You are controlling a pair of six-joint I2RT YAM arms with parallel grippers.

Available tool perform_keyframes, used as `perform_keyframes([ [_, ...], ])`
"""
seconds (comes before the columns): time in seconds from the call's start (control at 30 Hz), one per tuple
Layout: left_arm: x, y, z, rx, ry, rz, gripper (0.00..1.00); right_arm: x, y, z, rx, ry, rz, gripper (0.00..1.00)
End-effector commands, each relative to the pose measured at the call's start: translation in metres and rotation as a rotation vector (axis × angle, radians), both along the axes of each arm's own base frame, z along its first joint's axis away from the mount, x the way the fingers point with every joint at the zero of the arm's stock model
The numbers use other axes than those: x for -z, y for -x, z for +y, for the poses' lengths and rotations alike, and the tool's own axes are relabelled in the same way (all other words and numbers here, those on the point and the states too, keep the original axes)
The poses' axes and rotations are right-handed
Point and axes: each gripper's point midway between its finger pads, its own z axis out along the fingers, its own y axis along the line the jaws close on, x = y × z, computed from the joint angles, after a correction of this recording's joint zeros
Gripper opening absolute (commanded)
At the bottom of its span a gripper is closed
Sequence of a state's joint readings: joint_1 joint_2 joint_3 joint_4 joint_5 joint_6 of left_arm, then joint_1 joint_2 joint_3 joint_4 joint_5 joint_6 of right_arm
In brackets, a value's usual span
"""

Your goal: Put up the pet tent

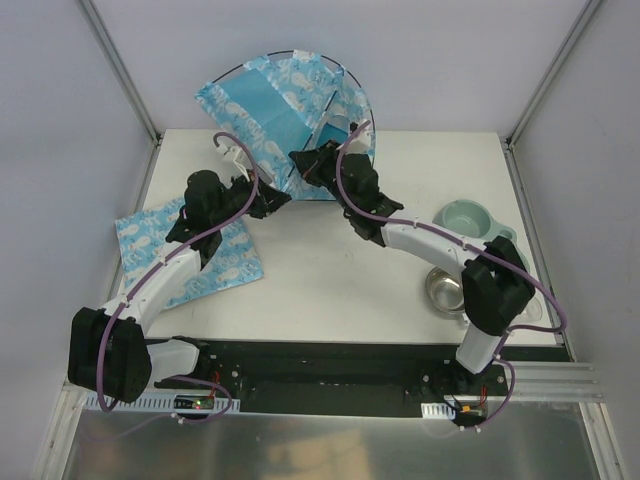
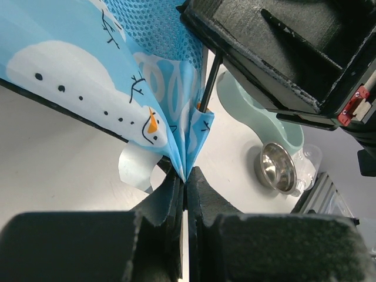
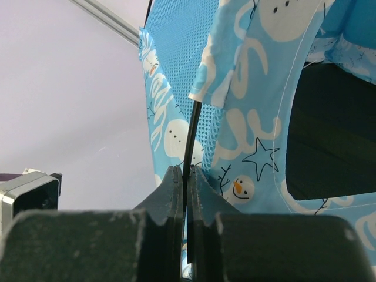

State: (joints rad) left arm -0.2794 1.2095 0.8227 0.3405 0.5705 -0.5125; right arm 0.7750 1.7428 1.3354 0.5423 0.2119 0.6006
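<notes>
A: Where's the tent?
B: Far centre of the table (image 1: 330, 275), at the back edge. The tent (image 1: 285, 105) is up off the surface and tilted, fabric partly spread, with one pole (image 1: 300, 52) arched over the top. The mat (image 1: 190, 255) lies flat at the left edge, apart from it.
A: Progress?
B: Roughly halfway, I'd say. It has some shape, but it looks lopsided and isn't sitting square on its base. Can't tell if the second pole is seated. Left to do, by my read: tension the frame and stand it flat with the doorway facing out.
A: Arms?
B: Both are stretched forward and converge on the tent's near lower edge, wrists close together. The left arm passes over the mat. The right arm curves in from the side with the bowls (image 1: 465, 220).
A: Grippers?
B: Left gripper (image 2: 185, 176) is clamped on a pleated fabric corner, just below a pole end. Right gripper (image 3: 184, 173) is pinched tight on the thin black pole, beside the mesh panel.
</notes>
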Motion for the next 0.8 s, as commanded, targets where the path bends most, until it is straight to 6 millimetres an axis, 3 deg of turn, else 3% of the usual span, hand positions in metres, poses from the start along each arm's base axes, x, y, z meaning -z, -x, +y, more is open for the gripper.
perform_keyframes([
  [0.0,0.000,0.040,-0.011,0.163,0.020,0.091,0.00,-0.049,-0.043,-0.045,0.237,-0.021,-0.169,0.00],
  [0.33,-0.020,0.039,-0.015,0.191,0.029,0.040,0.00,-0.030,-0.004,-0.024,0.141,0.097,-0.198,0.00],
  [0.6,-0.024,0.040,-0.011,0.178,-0.002,0.023,0.00,-0.011,0.005,-0.025,0.139,0.173,-0.186,0.00],
  [0.77,-0.018,0.036,-0.004,0.121,-0.035,0.034,0.00,-0.019,0.012,-0.026,0.106,0.199,-0.197,0.00],
])
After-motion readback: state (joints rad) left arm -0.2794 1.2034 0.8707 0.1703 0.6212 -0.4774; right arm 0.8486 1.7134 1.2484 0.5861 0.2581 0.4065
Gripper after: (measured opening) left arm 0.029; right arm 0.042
